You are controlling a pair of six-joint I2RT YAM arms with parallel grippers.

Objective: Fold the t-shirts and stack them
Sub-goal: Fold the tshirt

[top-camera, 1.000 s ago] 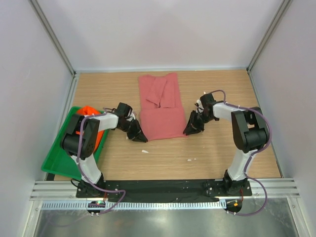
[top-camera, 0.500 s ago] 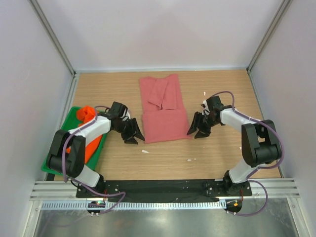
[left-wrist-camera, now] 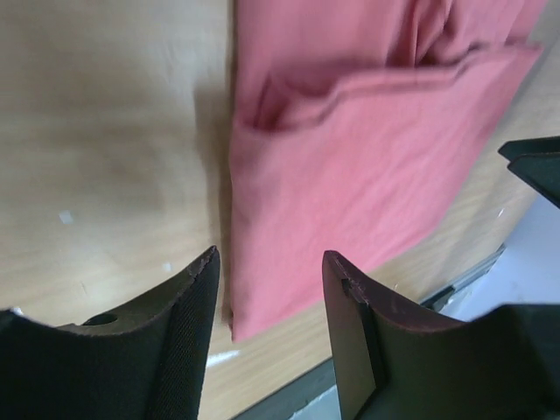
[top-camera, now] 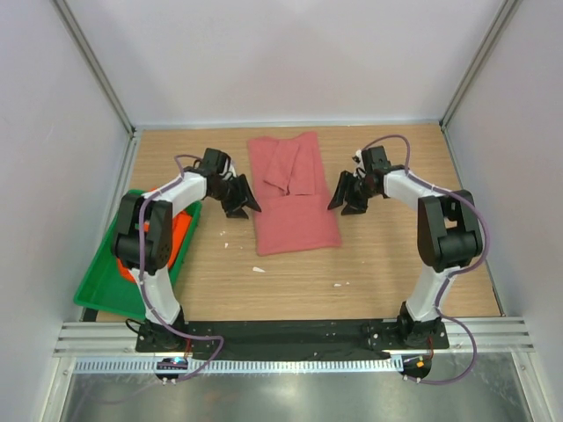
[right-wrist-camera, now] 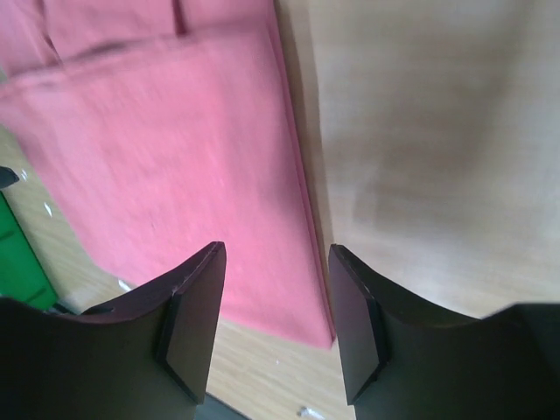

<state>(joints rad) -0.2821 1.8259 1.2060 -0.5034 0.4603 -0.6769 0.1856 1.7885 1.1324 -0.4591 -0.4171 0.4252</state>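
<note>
The rose-pink t-shirt [top-camera: 293, 198] lies flat in the middle of the table as a long folded strip, its sleeves turned in at the far end. My left gripper [top-camera: 244, 202] hovers open just off the shirt's left edge, and the left wrist view shows the cloth [left-wrist-camera: 367, 149] beyond empty fingertips [left-wrist-camera: 271, 262]. My right gripper [top-camera: 342, 199] stands open beside the right edge, with the shirt's edge [right-wrist-camera: 175, 149] running under its empty gap [right-wrist-camera: 276, 254]. The orange t-shirt [top-camera: 180, 236] lies bunched in the tray, partly hidden by the left arm.
A green plastic tray [top-camera: 104, 283] sits at the table's left edge, a corner of it [right-wrist-camera: 17, 254] showing in the right wrist view. Small white scraps [top-camera: 258, 269] lie on the wood near the shirt. Frame posts and walls enclose the table.
Both grippers have opened, let go of the pink shirt's near corners and moved farther up its two sides. The left arm's elbow has swung back over the tray.
</note>
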